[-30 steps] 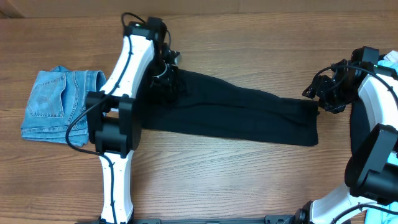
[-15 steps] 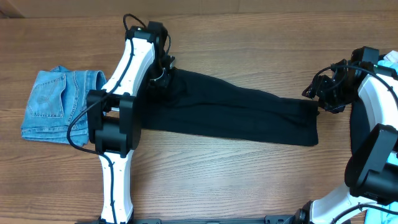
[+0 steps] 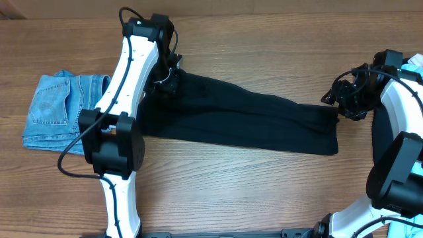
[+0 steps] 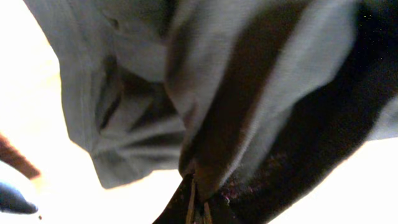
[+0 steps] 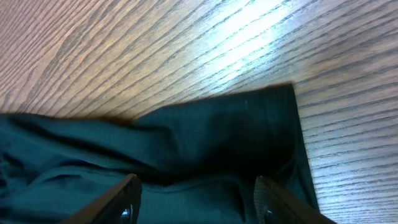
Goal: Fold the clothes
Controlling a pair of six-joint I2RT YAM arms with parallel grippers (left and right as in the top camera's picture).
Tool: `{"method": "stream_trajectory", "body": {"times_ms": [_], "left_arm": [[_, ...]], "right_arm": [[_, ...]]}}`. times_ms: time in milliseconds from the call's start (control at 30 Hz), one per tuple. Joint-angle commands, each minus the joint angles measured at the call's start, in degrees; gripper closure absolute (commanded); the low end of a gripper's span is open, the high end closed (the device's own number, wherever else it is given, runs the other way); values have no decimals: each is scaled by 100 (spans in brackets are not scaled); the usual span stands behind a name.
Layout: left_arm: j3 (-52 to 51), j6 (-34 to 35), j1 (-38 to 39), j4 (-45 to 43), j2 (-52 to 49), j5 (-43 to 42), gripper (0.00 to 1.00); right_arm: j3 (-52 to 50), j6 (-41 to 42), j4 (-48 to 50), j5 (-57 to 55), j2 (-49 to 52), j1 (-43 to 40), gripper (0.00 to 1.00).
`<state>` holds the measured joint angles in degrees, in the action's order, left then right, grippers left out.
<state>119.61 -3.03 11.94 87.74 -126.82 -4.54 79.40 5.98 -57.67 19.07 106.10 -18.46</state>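
A large black garment (image 3: 251, 122) lies stretched across the table from upper left to right. My left gripper (image 3: 168, 78) is shut on its left end, where the cloth bunches; in the left wrist view the fabric (image 4: 236, 106) hangs in folds from the closed jaws (image 4: 199, 208). My right gripper (image 3: 340, 99) is open at the garment's right end. In the right wrist view its fingers (image 5: 196, 202) straddle the dark cloth (image 5: 205, 143) near its corner. No white label shows.
Folded blue jeans (image 3: 63, 109) lie at the left, beside the left arm. A dark piece (image 3: 378, 135) and a pale-blue item (image 3: 415, 66) sit at the right edge behind the right arm. Bare wood table (image 3: 264, 185) lies in front.
The left arm has swung a little to the left and back, drawing the garment's left end with it. The right arm has not moved.
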Motion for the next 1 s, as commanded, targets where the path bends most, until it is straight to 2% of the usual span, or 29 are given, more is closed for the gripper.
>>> {"method": "stream_trajectory", "body": {"times_ms": [0, 133, 167, 200, 300, 367, 467, 567, 633, 733, 867, 967], "left_arm": [[7, 90, 162, 269, 114, -240, 94], [-33, 94, 251, 737, 114, -129, 95], [-33, 94, 249, 807, 114, -94, 87], [-33, 92, 249, 872, 114, -85, 67], [-33, 96, 234, 909, 114, -39, 77], [-33, 94, 234, 876, 114, -39, 75], [-33, 81, 264, 356, 114, -127, 67], [-269, -136, 437, -789, 101, -367, 49], [-597, -369, 592, -1180, 55, -332, 43], [-1191, -476, 820, -1834, 55, -251, 46], [-1309, -621, 1016, -1980, 55, -234, 48], [-1329, -619, 1095, -1915, 55, -240, 71]], "right_arm": [[11, -7, 13, 28, -195, -37, 38], [11, -7, 11, 28, -195, -37, 38], [11, -7, 13, 28, -195, -37, 38], [11, -7, 15, 28, -195, -37, 38], [11, -7, 15, 28, -195, -37, 38], [11, -7, 15, 28, -195, -37, 38], [11, -7, 22, 28, -195, -37, 38], [11, -7, 26, 28, -195, -37, 38], [11, -7, 4, 28, -195, -37, 38], [11, -4, -2, 31, -195, -37, 38], [11, -7, -2, 31, -195, -37, 38], [11, -4, -4, 31, -195, -37, 38]]}}
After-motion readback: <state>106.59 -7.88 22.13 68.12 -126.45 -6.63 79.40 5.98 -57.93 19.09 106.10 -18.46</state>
